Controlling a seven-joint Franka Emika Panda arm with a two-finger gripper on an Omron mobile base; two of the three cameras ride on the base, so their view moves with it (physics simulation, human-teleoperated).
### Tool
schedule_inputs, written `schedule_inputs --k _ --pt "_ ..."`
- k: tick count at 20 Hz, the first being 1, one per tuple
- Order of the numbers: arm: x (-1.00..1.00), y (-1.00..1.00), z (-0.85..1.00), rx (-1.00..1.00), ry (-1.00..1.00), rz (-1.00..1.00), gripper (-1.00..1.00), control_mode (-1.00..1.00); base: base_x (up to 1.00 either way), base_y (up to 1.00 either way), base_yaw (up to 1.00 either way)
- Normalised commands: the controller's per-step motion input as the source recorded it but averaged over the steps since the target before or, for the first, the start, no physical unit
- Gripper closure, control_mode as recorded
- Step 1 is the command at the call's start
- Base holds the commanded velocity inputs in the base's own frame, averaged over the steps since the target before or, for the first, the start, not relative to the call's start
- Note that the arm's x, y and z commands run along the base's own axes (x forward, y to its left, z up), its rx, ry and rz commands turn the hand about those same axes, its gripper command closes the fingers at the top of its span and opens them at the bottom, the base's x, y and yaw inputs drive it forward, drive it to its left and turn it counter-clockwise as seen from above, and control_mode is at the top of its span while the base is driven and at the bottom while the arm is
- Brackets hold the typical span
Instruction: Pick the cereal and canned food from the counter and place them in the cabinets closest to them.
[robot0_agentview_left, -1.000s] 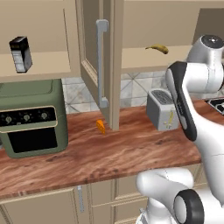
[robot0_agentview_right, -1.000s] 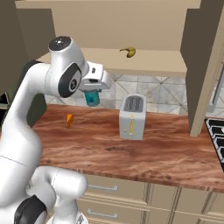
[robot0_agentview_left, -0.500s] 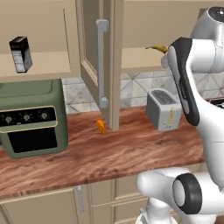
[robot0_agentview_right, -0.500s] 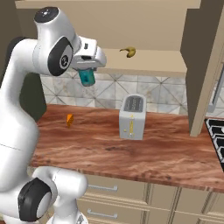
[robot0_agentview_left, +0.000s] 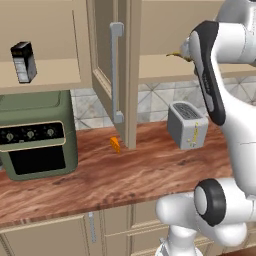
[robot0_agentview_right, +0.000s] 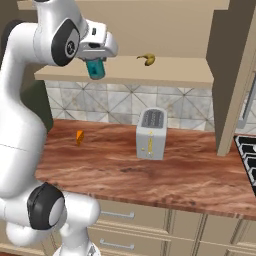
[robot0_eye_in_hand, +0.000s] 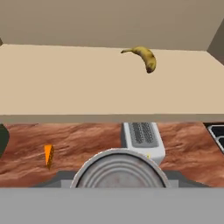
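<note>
My gripper (robot0_agentview_right: 95, 60) is shut on the canned food (robot0_agentview_right: 96, 70), a teal-blue can hanging just in front of the left end of the open cabinet's pale shelf (robot0_agentview_right: 170, 75). In the hand view the can's grey top (robot0_eye_in_hand: 119, 171) sits between the fingers, below the shelf's front edge (robot0_eye_in_hand: 87, 118). The cereal (robot0_agentview_left: 23, 61), a black box with a white side panel, stands upright on the shelf of the left cabinet (robot0_agentview_left: 45, 80). Below runs the reddish-brown counter (robot0_agentview_right: 150, 175).
A banana (robot0_agentview_right: 146, 59) lies on the shelf right of the can. A silver toaster (robot0_agentview_right: 151, 133) and an orange wedge (robot0_agentview_right: 79, 137) sit on the counter. A green oven (robot0_agentview_left: 35, 135) stands under the cereal. An open cabinet door with a grey handle (robot0_agentview_left: 116, 75) juts out.
The arm has risen and carried the can from just above the counter up to the level of the cabinet shelf. The cereal, toaster and wedge have not moved.
</note>
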Motion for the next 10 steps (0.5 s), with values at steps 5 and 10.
schedule_inputs --k 5,10 --pt "0.49 0.19 0.03 0.03 -0.01 0.0 1.0 -1.0 0.0 0.0 0.0" --pt "0.51 0.12 -0.04 0.01 -0.04 0.0 1.0 -1.0 0.0 0.0 0.0"
